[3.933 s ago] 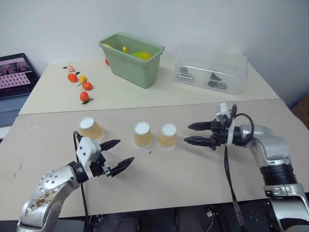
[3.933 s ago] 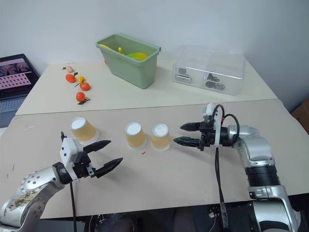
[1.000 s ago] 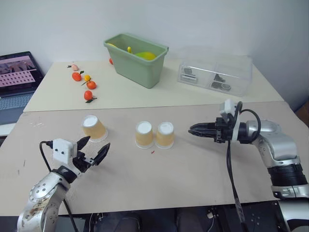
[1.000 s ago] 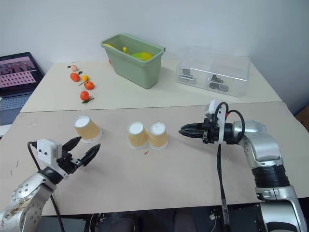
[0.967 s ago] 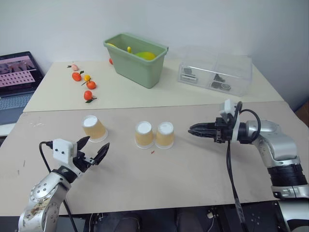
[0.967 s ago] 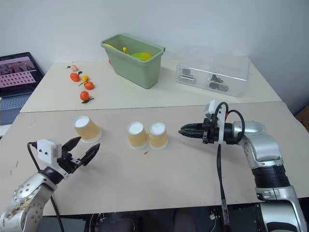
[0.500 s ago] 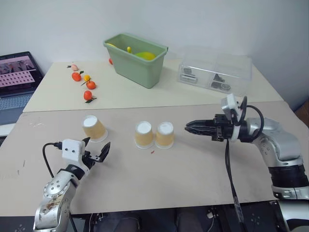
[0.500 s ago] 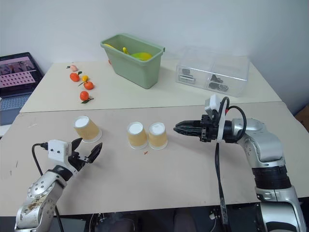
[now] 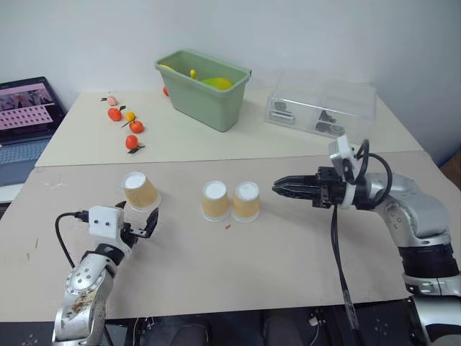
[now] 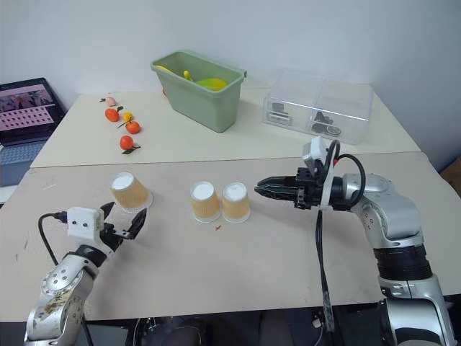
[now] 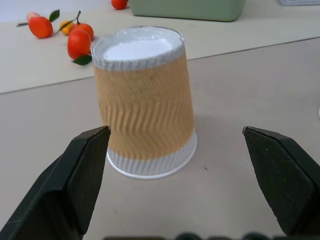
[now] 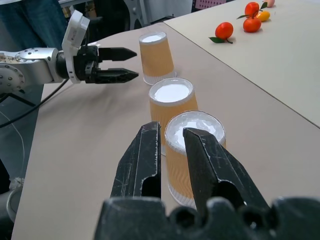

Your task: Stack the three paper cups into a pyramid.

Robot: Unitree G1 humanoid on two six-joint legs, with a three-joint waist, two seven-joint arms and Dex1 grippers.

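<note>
So all three cups are sitting upside down on the bench (image 9: 288, 252), nothing stacked yet. Two of them, the middle cup (image 9: 214, 200) and the right cup (image 9: 246, 201), are standing just beside each other near the centre, basically touching. The third cup (image 9: 140, 191) is sitting well apart from them, off to the robot's left. The left claw (image 9: 142, 222) is hanging right in front of that lone cup with its fingers spread wide, holding nothing; in the left wrist view the cup (image 11: 144, 102) is showing between the two fingers (image 11: 82, 175), but neither one is touching it. The right claw (image 9: 278, 187) is pointing toward the pair from the right side, fingers pinched nearly together and gripping nothing, its tips hovering just beside the right cup without touching. Further back, a green bin (image 9: 204, 88) and a clear box (image 9: 321, 107) are sitting on the rear bench, with a few small oranges (image 9: 127, 127) scattered to the left of the bin and a laptop (image 9: 26, 115) showing at the far left edge.
</note>
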